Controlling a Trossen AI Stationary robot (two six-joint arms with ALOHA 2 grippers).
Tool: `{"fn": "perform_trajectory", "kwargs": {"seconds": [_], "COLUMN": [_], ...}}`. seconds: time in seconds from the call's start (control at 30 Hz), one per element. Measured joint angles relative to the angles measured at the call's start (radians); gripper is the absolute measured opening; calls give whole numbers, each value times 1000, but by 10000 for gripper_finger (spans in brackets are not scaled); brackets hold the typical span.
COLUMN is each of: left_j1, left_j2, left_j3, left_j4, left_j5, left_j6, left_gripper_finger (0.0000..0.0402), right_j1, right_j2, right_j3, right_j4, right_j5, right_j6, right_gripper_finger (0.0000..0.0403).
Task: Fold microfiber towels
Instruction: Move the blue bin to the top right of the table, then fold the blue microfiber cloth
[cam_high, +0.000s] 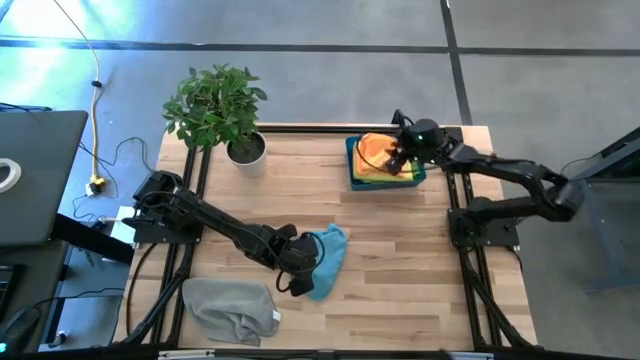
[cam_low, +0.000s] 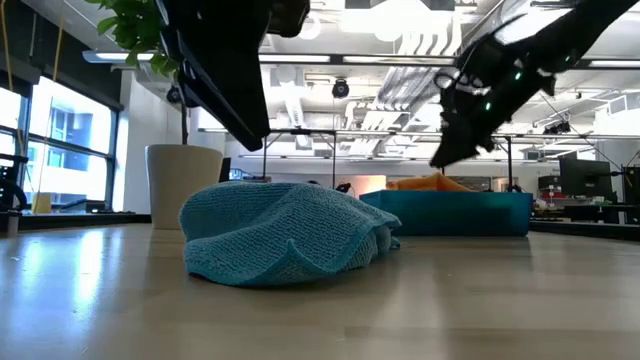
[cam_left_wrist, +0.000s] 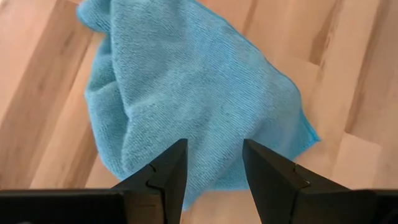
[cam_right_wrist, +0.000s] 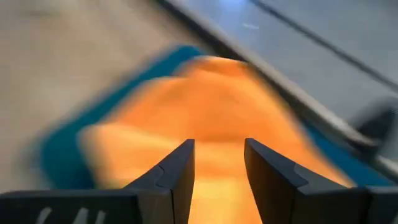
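The wooden tabletop (cam_high: 400, 260) holds everything, and it has bare wood in the middle, which looks like the spot kept free for folding. A potted plant (cam_high: 218, 108) stands near the far left corner, out of the way of the work. A blue bin (cam_high: 352, 172) sits at the far edge toward the right, and it keeps the waiting cloths together in one pile; an orange towel (cam_high: 372, 150) lies on top, with a bit of yellow and green showing under it. A grey towel (cam_high: 228, 306) lies in a loose heap near the front left corner, off to the side. A light blue towel (cam_high: 328, 255) lies bunched up near the front edge, about in the middle, so it is not flat and not yet folded. The left gripper (cam_high: 297, 262) is right at the near side of the light blue towel and points down at it, likely so it can catch an edge. Its two fingers stand apart with a gap between them, and they hold nothing. The right gripper (cam_high: 397, 155) is moving fast over the bin, just above the orange towel. Its fingers are apart too, and nothing is between them.
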Motion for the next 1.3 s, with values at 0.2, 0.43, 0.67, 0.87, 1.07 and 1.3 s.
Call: {"fn": "perform_trajectory", "kwargs": {"seconds": [0.2,0.43,0.67,0.87,1.07,1.3], "left_j1": [-7,-56,-131,-159,-160,-159], "left_j2": [0,1,56,111,172,236], "left_j3": [0,0,-1,-1,0,0], "left_j4": [7,10,110,291,376,409], "left_j5": [39,48,5,6,-5,-28], "left_j6": [-10,42,246,337,351,359], "left_gripper_finger": [145,145,145,145,145,145], "right_j1": [225,579,842,963,1023,1075], "right_j2": [-67,-57,-57,-57,-57,-57], "right_j3": [-7,-86,-178,-182,-182,-182], "right_j4": [-30,47,313,336,330,339], "right_j5": [-271,-183,-62,84,164,241], "right_j6": [1,-104,-108,-27,53,55], "right_gripper_finger": [132,132,132,132,132,132]}}
